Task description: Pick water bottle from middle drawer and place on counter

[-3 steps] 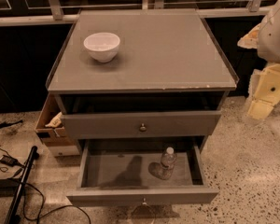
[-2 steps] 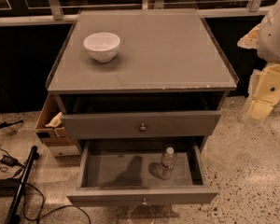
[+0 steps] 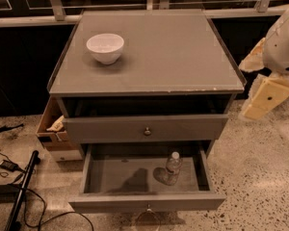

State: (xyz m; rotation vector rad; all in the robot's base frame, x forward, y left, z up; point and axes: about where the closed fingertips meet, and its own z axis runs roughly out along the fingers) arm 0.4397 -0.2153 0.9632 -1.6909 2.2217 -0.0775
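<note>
Several black cables [image 3: 9, 167] lie on the speckled floor at the far left, with a black pole [image 3: 21, 191] beside them. Next comes a cardboard box [image 3: 50, 125], standing against the left side of the cabinet; what is inside it seems to be crumpled paper. On the counter [image 3: 183, 57] a white bowl [image 3: 105, 47] sits upright in the left rear part. Under the counter, the upper drawer front [image 3: 111, 129] with its round knob [image 3: 147, 131] is pulled out a little. Below it the middle drawer [image 3: 120, 174] is pulled far out. The water bottle [image 3: 173, 167] stands upright on the drawer's floor, in the right half, near the right wall but apart from it. At the far right the gripper [image 3: 262, 88] hangs in the air beside the counter's right edge, well apart from the bottle and holding nothing. It is partly open; whether it is moving further open or closed I cannot tell.
</note>
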